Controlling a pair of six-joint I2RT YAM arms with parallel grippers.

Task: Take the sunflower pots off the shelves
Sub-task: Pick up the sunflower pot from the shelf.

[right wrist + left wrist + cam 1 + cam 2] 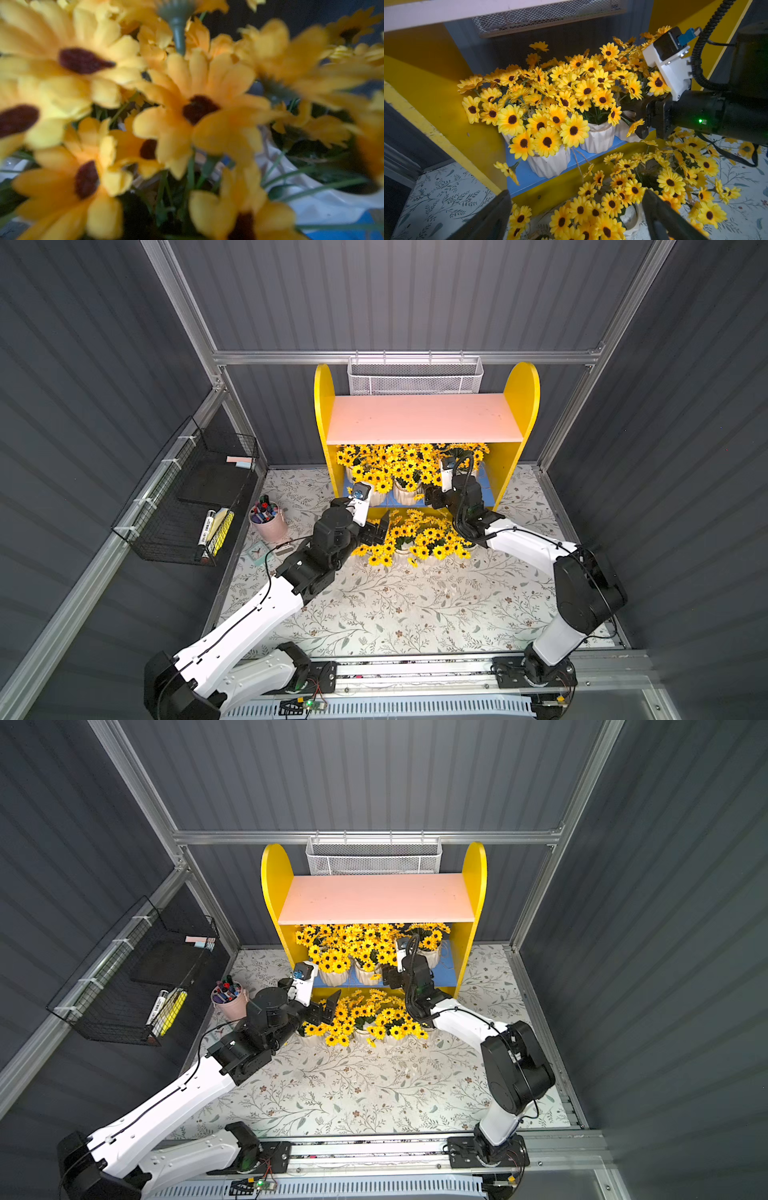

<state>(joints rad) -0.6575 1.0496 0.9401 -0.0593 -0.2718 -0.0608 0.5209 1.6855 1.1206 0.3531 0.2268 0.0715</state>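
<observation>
Sunflower pots (pixel 598 137) on shelves (pixel 436 87), right gripper (pixel 634 120) half-buried among them, grip unclear

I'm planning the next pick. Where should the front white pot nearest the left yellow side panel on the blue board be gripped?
Grip that pot by its bare ribbed wall, below the flowers, coming level from the open front of the blue board. Blooms overhang its rim and the pink board sits above, so a top approach looks blocked.
</observation>
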